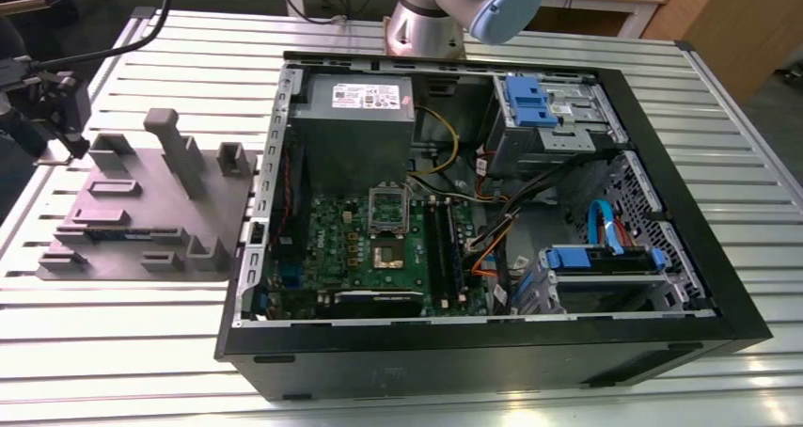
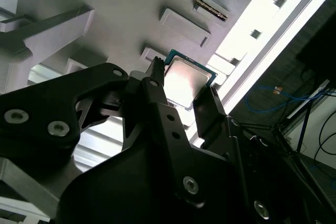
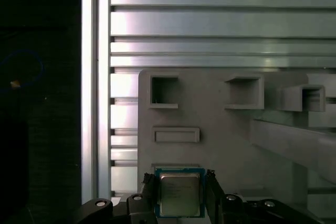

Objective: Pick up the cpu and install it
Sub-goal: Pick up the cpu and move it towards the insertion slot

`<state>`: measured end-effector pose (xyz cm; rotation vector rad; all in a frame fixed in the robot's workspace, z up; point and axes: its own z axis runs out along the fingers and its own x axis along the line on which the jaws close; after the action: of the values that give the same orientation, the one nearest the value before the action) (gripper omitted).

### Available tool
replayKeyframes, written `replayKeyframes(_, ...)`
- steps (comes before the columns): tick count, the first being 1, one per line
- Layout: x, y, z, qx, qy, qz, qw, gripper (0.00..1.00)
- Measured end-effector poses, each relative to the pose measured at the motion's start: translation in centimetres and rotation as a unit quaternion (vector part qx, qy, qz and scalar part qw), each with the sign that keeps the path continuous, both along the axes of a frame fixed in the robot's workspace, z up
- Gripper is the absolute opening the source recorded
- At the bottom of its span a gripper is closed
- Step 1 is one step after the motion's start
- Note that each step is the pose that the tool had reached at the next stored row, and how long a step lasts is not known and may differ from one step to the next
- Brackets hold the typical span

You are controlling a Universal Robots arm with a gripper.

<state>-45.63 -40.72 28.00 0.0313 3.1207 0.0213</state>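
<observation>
Silvery-grey and smooth on top, the square cpu has a thin green rim. It sits clenched between the two black fingers of the gripper, one pressed to each opposite edge. Behind it lies a matte grey moulded fixture with rectangular pockets and raised blocks; whether the chip is clear of its pocket cannot be told. The fixture rests on a ribbed aluminium bench. Well apart, toward the exterior view's right, an open black computer case shows its green motherboard.
</observation>
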Motion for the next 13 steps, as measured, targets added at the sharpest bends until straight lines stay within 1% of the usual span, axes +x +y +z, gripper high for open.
replayKeyframes(13,0.0,0.0,0.36,0.0,0.0,0.0,1.0,0.47)
